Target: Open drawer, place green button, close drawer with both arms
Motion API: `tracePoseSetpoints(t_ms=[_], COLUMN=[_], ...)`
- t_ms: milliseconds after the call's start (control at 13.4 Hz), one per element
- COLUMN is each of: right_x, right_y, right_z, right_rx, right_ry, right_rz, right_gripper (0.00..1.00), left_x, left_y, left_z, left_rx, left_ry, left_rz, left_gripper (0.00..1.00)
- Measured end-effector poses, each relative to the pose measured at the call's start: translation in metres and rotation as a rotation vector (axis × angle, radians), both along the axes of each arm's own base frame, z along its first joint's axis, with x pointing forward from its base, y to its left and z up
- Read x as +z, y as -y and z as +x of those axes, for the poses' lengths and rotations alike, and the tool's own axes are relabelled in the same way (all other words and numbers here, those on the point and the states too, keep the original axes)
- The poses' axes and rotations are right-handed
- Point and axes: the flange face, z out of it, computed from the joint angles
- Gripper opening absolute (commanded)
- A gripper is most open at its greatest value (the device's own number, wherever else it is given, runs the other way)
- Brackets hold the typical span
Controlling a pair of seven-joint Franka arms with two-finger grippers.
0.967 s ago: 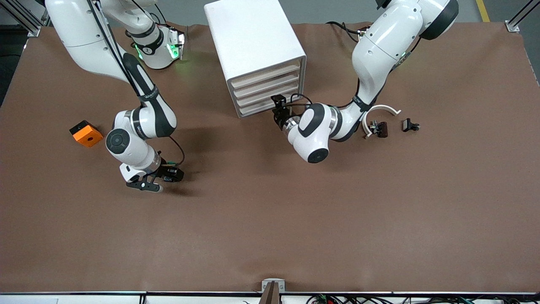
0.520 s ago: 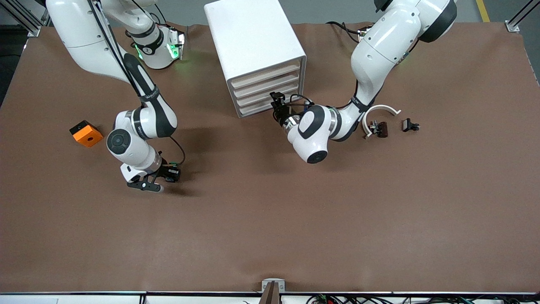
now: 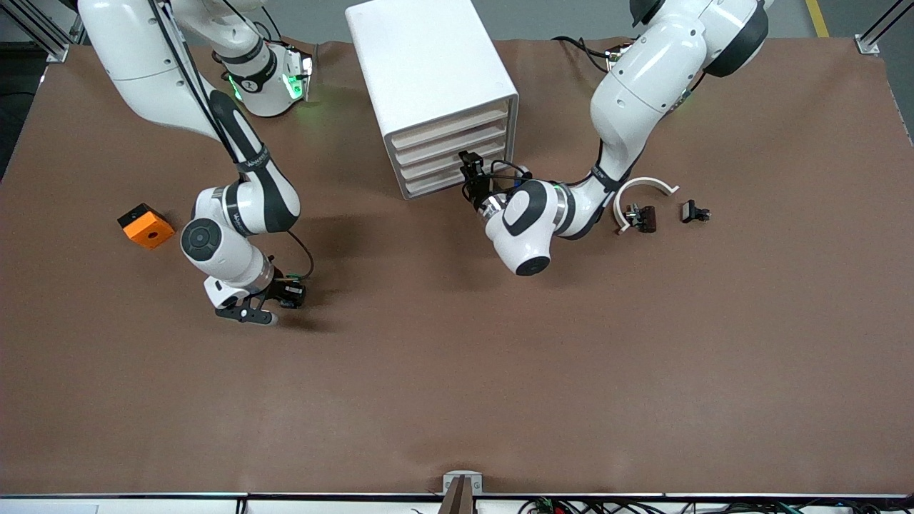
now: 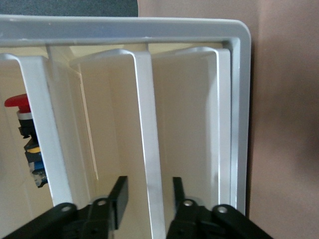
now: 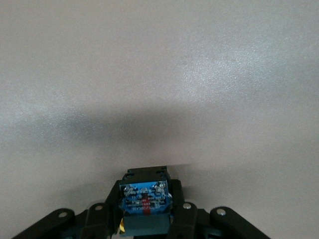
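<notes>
The small blue-grey button was clamped in the right gripper; a drawer's cream front lip was straddled, ungripped, by the left gripper.

a robotics lab is shown: two large white jointed robot arms are mounted at a wide brown-covered table, framed by aluminium rails, with loose cables bundled along its edge.

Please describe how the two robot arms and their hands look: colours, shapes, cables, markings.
Both arms, the right arm and left arm, are glossy white, rounded, with black joint bands. Thin black cables run near the wrists. The left hand and right hand are matte black, each with two fingers.
</notes>
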Motion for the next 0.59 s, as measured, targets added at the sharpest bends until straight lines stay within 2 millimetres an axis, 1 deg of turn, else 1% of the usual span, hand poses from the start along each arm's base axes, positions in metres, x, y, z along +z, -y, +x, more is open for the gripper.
tracePoseSetpoints(t_ms=[297,372,595], right_x=[0.004,0.006,0.017], right_y=[0.001,0.000,-0.001], right_z=[0.004,0.006,0.014], right_rx=[-0.001,0.000,0.002], right_ry=[-0.014,-0.026,-0.054], right_rz=[-0.002,-0.003,-0.003], right_gripper=[0.00,0.00,0.00], left_x=[-0.007,-0.007,-0.007], left_y=[-0.001,0.000,-0.001], left_z=[-0.002,-0.001,-0.001], left_rx=[0.002,0.002,0.002], left_ry=[-0.012,-0.014,-0.015], left_rz=[0.011,0.012,0.012], left_gripper=[0.07,0.01,0.00])
